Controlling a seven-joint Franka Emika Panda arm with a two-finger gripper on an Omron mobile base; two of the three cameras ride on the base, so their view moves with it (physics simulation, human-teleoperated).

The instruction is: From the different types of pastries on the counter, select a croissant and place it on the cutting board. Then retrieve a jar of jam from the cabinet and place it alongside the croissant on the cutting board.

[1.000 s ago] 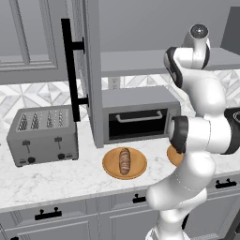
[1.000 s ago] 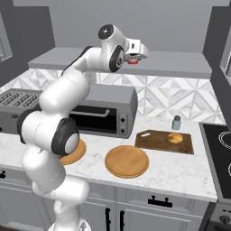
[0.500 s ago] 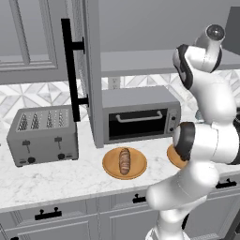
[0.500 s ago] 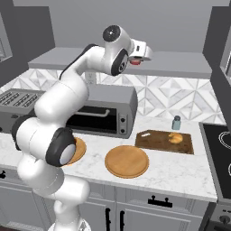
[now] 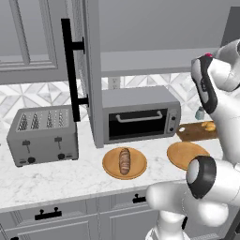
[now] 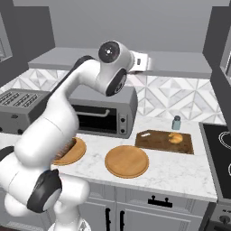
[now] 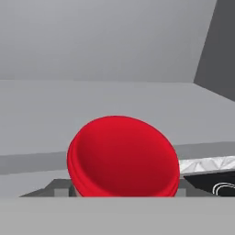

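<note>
The jar of jam sits clenched in the end effector, raised at the cabinet shelf's front edge. The croissant lies on the cutting board, whose left half is bare, on the desk below to the right.

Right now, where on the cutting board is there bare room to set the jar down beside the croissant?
The board is bare across its left and middle, from the edge nearest the empty round plate to the croissant near its right back corner. Behind that corner it is tighter: the small bottle stands close by.
</note>
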